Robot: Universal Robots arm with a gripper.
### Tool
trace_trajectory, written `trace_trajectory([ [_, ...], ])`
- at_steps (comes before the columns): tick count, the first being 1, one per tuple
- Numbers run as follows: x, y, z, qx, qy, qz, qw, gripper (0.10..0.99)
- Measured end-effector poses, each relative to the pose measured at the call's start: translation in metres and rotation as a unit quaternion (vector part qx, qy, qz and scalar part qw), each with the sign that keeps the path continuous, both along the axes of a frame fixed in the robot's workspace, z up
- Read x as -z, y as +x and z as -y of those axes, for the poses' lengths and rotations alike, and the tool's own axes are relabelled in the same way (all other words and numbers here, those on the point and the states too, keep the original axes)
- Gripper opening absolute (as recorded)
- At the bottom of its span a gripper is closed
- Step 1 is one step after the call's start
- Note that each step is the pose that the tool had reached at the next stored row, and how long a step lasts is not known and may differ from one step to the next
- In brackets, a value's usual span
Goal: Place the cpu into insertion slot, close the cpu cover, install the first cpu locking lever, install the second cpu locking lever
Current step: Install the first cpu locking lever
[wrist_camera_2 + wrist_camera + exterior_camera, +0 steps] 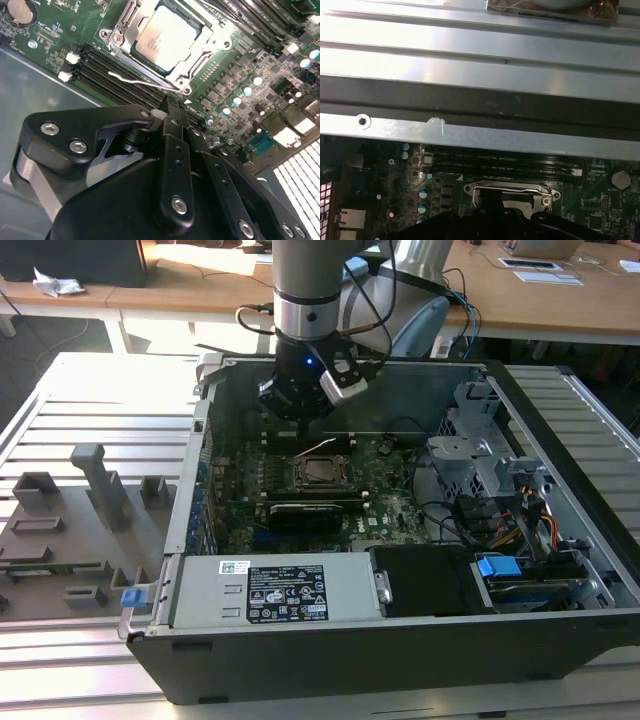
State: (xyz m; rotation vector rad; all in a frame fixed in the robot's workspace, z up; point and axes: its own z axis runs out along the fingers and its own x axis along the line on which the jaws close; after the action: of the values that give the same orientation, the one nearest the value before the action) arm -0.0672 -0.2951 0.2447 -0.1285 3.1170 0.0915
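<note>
Ribbed metal worktop [80, 400] carries an open computer case [350, 665] lying on its side, with grey fixtures [95, 480] along the worktop's edge at the exterior view's left. A green board [390, 505] covers the case floor.

The cpu [165, 35] lies flat in the slot [322, 485] near the middle of the board, silver top facing up. It is square, so no side is the long one, and its edges run parallel to the slot's frame. The cover [127, 27] is folded down around it, so the metal top shows through the cut-out. A thin wire lever [135, 79] runs along the cover's edge nearest the end effector.

The end effector [167, 107] hangs over the board just beside the slot, toward the case's far wall in the exterior view. It is shut and has hold of nothing.

A printed white label [285, 590] sits on the power supply [200, 590] at the case's near wall; its text is not legible.
</note>
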Motion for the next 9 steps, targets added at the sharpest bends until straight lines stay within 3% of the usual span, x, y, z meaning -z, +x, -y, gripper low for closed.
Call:
trace_trajectory([
  [5,0.0152,0.0007,-0.001,0.0,0.0002,-0.0002,1.0,0.106],
  [9,0.0195,0.0023,-0.0056,0.0,0.0002,-0.0002,1.0,0.106],
])
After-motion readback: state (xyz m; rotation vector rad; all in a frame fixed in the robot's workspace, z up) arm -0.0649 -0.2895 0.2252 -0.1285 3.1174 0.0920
